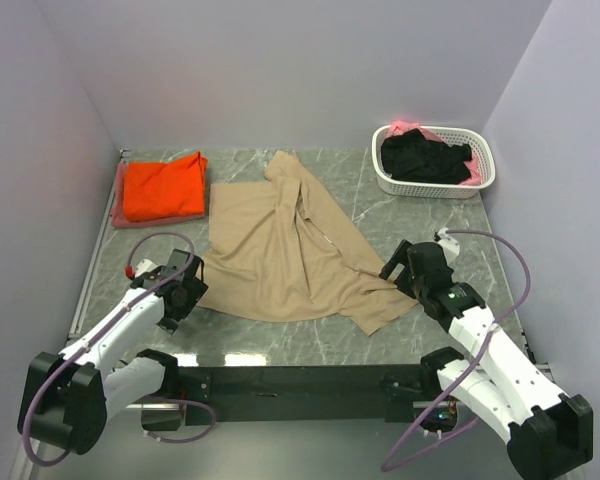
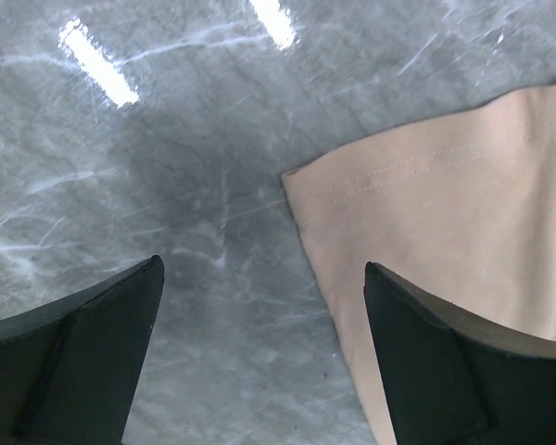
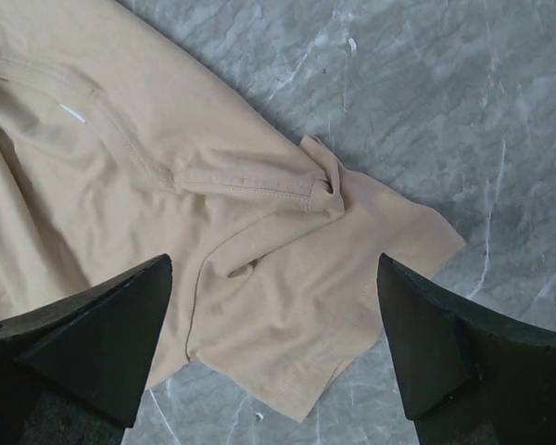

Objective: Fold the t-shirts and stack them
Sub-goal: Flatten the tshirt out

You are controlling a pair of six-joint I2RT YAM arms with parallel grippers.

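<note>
Grey marble tabletop [image 1: 400,210], lilac walls. Progress, judged early-to-mid: orange t-shirt [image 1: 162,187] folded at far-L corner, pinkish edge showing beneath. tan t-shirt [image 1: 280,250] at centre, spread but rumpled, not yet folded. White basket [image 1: 485,182] at far-R holds black cloth [image 1: 425,158] plus pink cloth [image 1: 408,126], unfolded. L tool [image 2: 263,267]: jaws wide, empty, at tan hem corner. R tool [image 3: 274,260]: jaws wide, empty, over tan sleeve. Remaining: fold tan, empty basket, stack.
</note>
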